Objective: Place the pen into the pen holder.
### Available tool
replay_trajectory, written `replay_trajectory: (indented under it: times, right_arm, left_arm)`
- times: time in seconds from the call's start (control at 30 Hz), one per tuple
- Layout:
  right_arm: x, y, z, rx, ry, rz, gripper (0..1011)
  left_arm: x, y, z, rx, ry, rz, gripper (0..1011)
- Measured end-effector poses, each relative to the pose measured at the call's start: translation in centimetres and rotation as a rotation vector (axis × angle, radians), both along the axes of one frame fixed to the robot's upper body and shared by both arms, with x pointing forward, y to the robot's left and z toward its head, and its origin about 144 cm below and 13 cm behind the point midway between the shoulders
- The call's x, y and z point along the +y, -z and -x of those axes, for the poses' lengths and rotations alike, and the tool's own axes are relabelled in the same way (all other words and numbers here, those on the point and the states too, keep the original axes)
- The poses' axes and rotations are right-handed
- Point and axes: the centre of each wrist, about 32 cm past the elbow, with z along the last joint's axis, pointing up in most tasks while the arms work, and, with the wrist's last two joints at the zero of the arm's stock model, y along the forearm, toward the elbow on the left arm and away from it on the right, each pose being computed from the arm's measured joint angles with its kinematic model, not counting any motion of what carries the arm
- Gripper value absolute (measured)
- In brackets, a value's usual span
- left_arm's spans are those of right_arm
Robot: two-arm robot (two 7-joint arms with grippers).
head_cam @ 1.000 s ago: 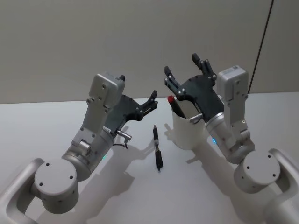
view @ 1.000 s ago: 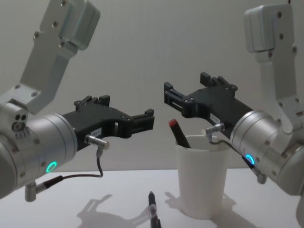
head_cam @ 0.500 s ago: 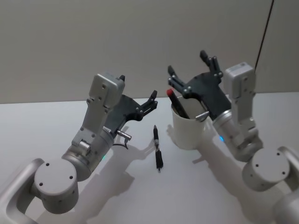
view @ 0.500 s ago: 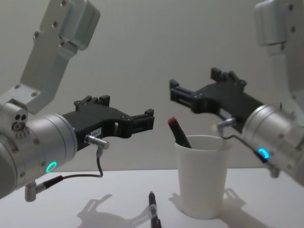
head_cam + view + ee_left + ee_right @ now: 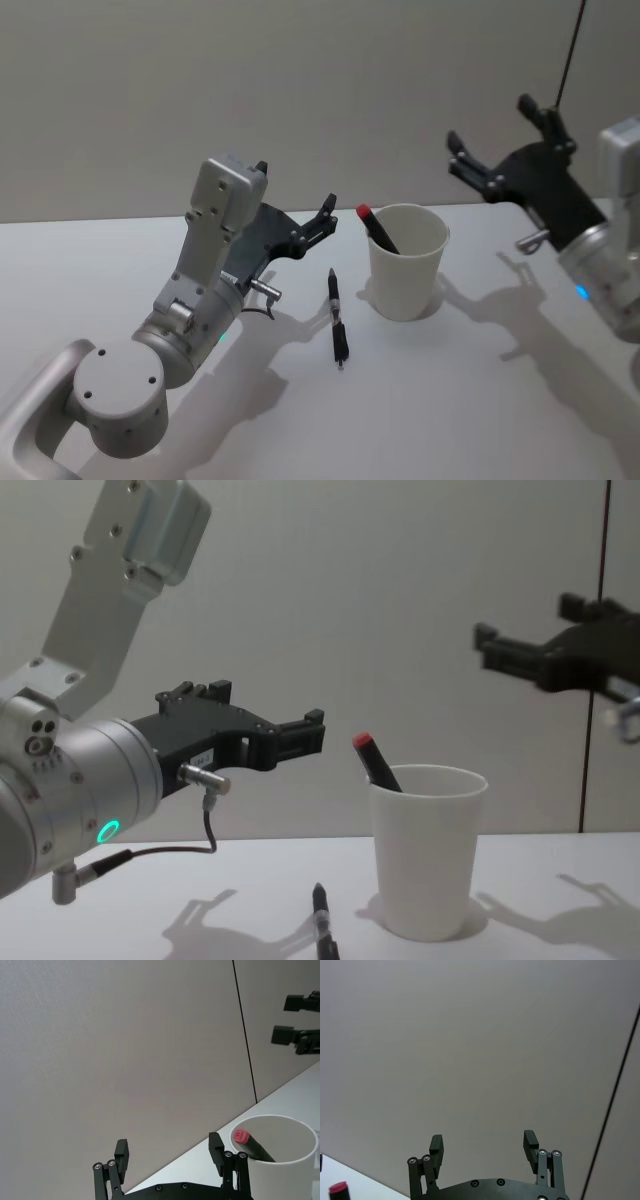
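A white paper cup, the pen holder (image 5: 405,275) (image 5: 425,860) (image 5: 292,1165), stands upright on the table. A red-capped dark pen (image 5: 378,228) (image 5: 375,760) (image 5: 249,1141) leans inside it, cap sticking out over the rim. A black pen (image 5: 336,318) (image 5: 321,920) lies flat on the table just left of the cup. My left gripper (image 5: 296,190) (image 5: 168,1152) hovers open and empty to the left of the cup, above the table. Raised well to the right of the cup, my right gripper (image 5: 491,122) (image 5: 482,1141) (image 5: 527,620) is open and empty.
The white table (image 5: 450,400) has free room in front of and to the right of the cup. A plain grey wall rises behind, with a thin dark vertical line (image 5: 570,50) on it at the right.
My right gripper has drawn back from above the cup, rightward and upward, staying open. The red-capped pen stays in the cup. The left arm and the black pen have not moved.
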Motion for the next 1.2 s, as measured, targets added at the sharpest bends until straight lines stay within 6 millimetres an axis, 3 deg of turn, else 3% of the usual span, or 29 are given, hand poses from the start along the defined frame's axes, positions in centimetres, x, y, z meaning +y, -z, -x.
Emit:
replay_trajectory:
  times: [0.2,0.5,0.9,1.2]
  right_arm:
    - [-2.1,-0.9,0.8,0.004,0.009,0.017,1001]
    - [-3.7,-1.7,1.5,0.006,0.013,0.035,1001]
    - [-3.3,-1.2,2.3,0.05,0.021,0.009,1001]
    - [-2.3,0.1,4.4,0.162,0.049,-0.052,1001]
  left_arm:
    - [0.0,0.0,0.0,0.0,0.0,0.0,1004]
    - [0.0,0.0,0.0,0.0,0.0,0.0,1003]
    - [0.0,0.0,0.0,0.0,0.0,0.0,1004]
    - [0.0,0.0,0.0,0.0,0.0,0.0,1004]
